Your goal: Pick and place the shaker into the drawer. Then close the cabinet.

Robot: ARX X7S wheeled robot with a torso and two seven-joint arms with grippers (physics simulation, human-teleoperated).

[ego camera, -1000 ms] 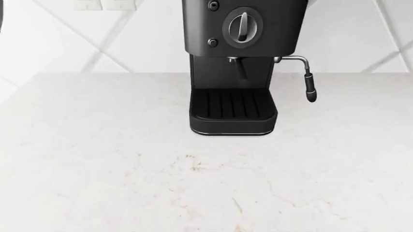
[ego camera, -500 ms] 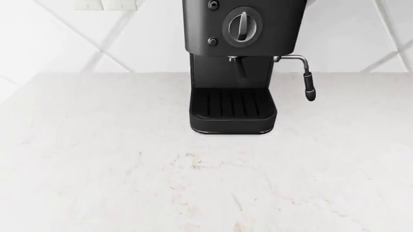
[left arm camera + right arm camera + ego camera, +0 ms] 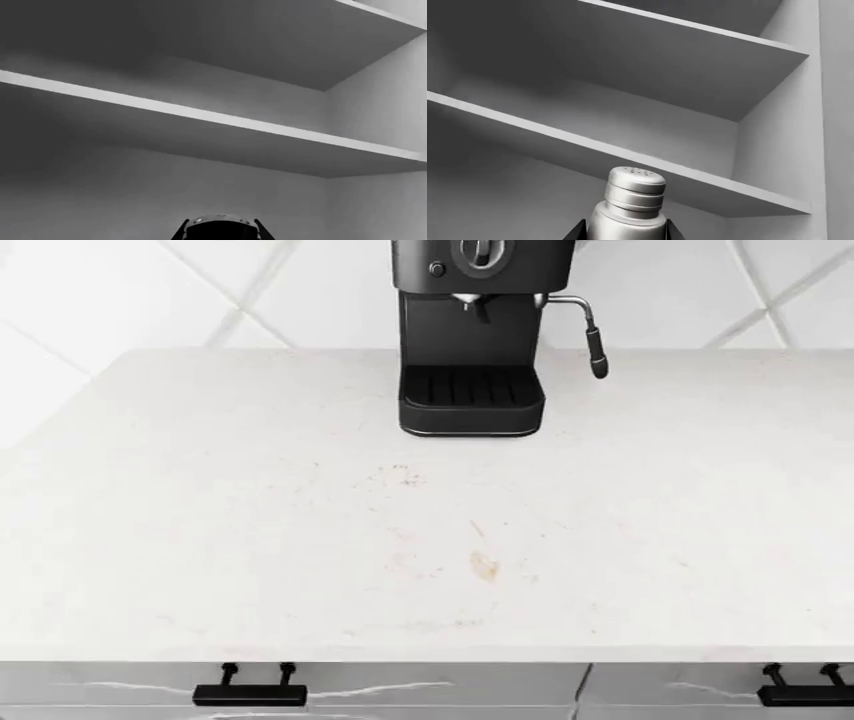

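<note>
The shaker (image 3: 630, 200), silver with a ribbed, perforated cap, stands upright between the black fingers of my right gripper (image 3: 626, 233), which is shut on it, in front of grey shelves. My left gripper (image 3: 221, 234) shows only two dark fingertips (image 3: 180, 233) beside a dark rounded dome; its state is unclear. Neither gripper appears in the head view. The cabinet's white speckled stone top (image 3: 267, 540) fills that view. Below its front edge are two fronts with black horizontal bar handles, one at left (image 3: 250, 695) and one at right (image 3: 805, 695). Which of them is the drawer I cannot tell.
A black espresso machine (image 3: 474, 335) with a steam wand (image 3: 594, 340) stands at the back of the counter against a white tiled wall (image 3: 160, 290). Both wrist views face grey shelf boards (image 3: 200, 115) and a side wall (image 3: 820, 125).
The head view has pulled back and down: the espresso machine is now smaller and higher in the picture, and the counter's front edge and two bar handles have come into sight.
</note>
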